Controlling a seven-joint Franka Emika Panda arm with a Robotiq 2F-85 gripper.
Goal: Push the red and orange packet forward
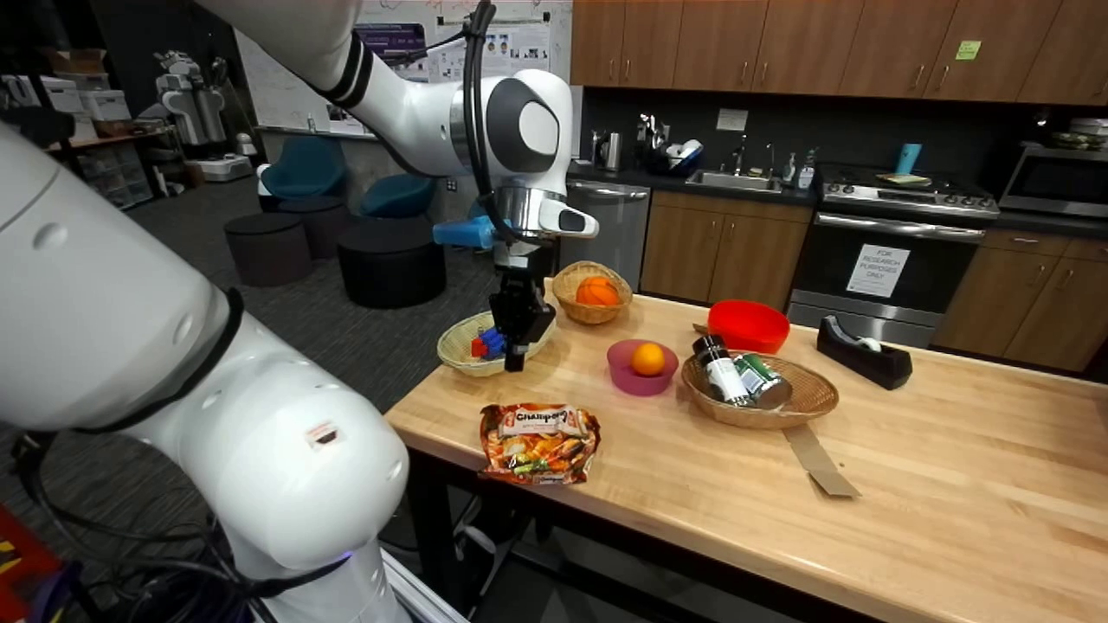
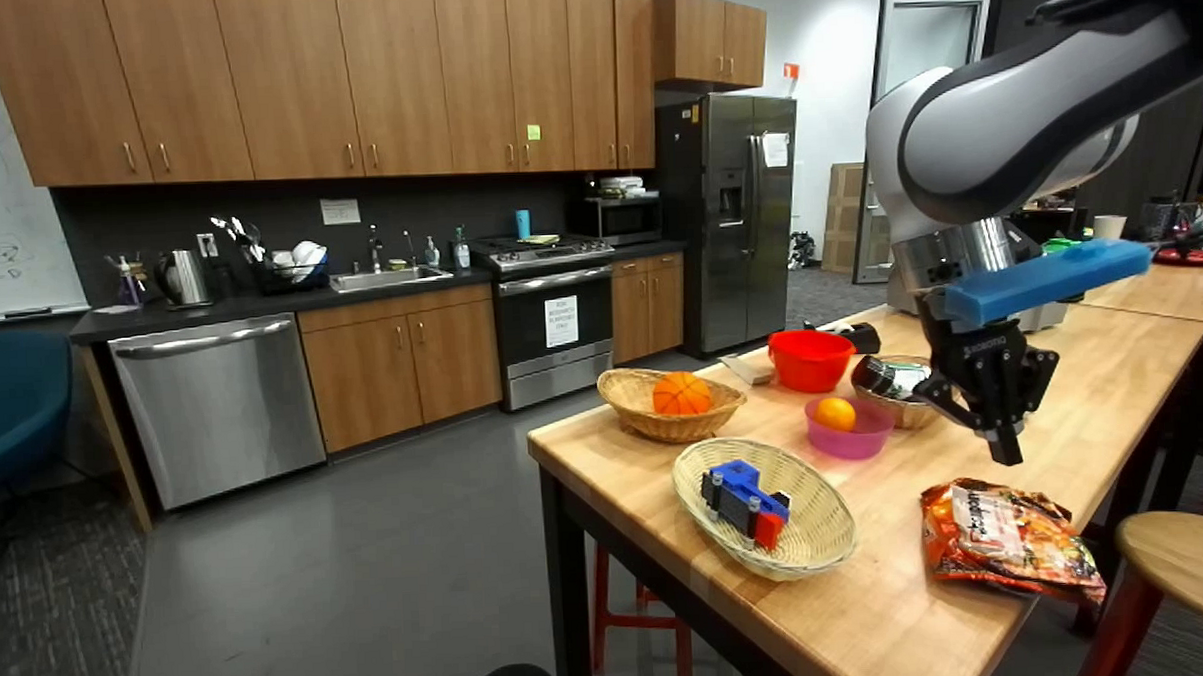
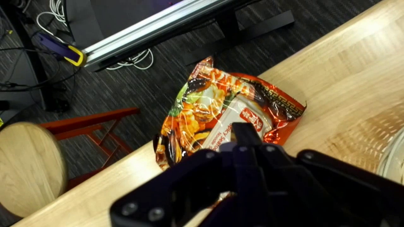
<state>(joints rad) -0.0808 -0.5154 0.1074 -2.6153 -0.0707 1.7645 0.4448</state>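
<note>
In an exterior view, the packet, lower middle, reads "Champong"; mid-frame in the wrist view, "Spicy" and "Noodle". In an exterior view, at right, the oven's paper says "FOR RESEARCH PURPOSES ONLY". "ROBOTIQ" marks the gripper, right of frame.

In the wrist view, the fingers hide part of the red and orange packet; in an exterior view, they partly cover the pale basket and the left edge crops the arm.
</note>
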